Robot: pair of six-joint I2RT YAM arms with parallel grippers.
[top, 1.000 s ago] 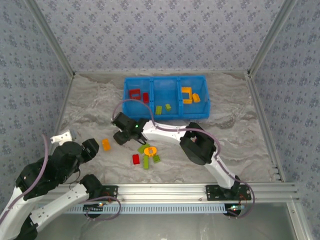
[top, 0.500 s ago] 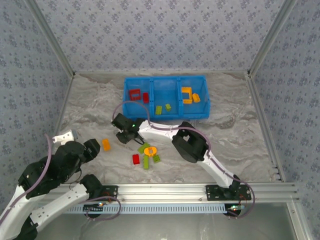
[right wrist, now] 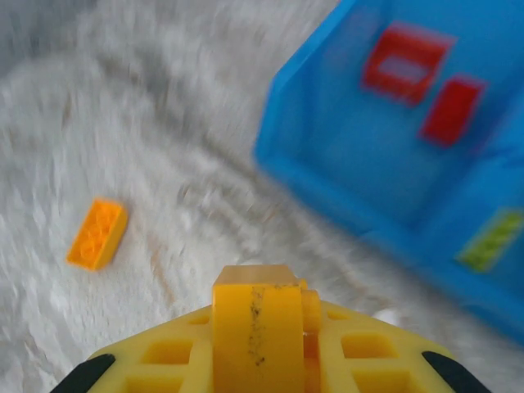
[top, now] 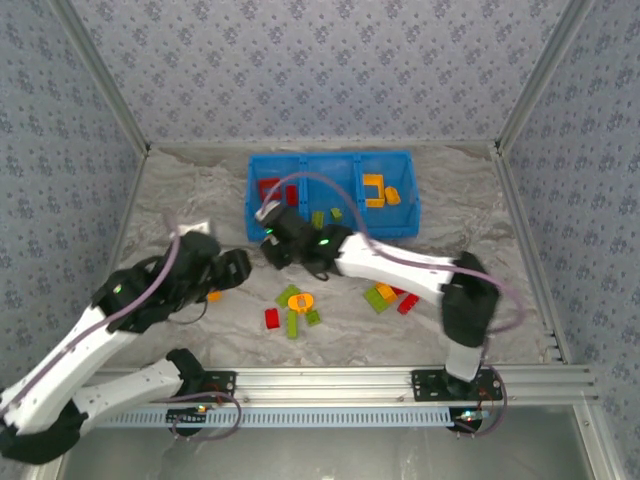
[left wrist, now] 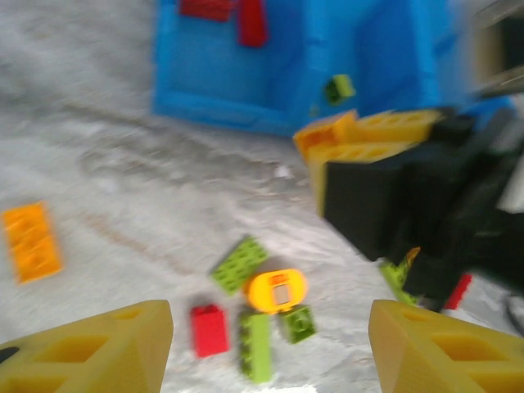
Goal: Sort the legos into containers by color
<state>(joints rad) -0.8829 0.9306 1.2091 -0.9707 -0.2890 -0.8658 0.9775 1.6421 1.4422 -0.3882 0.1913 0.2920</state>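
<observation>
My right gripper (top: pixel 272 243) hangs by the front left corner of the blue containers bin (top: pixel 405 225), shut on an orange-yellow lego (right wrist: pixel 258 323). The left wrist view shows that gripper (left wrist: pixel 332 143) above the table. My left gripper (left wrist: pixel 270 352) is open over a cluster of legos: a red brick (left wrist: pixel 210 329), three green bricks (left wrist: pixel 240 264) and an orange ring (left wrist: pixel 277 290). From above the left gripper (top: pixel 240 270) sits left of that cluster (top: pixel 295 308). The bin holds red bricks (top: pixel 270 187) on the left, green (top: pixel 318 218) in the middle, orange (top: pixel 374 188) on the right.
An orange brick (left wrist: pixel 31 240) lies alone on the table left of the cluster, also in the right wrist view (right wrist: pixel 97 233). A green, an orange and a red brick (top: pixel 388 297) lie together right of the cluster. Patterned walls and metal posts enclose the table.
The right gripper has shut on an orange-yellow brick and moved up toward the bin's left corner, its arm swinging right. The left arm has reached forward toward the cluster.
</observation>
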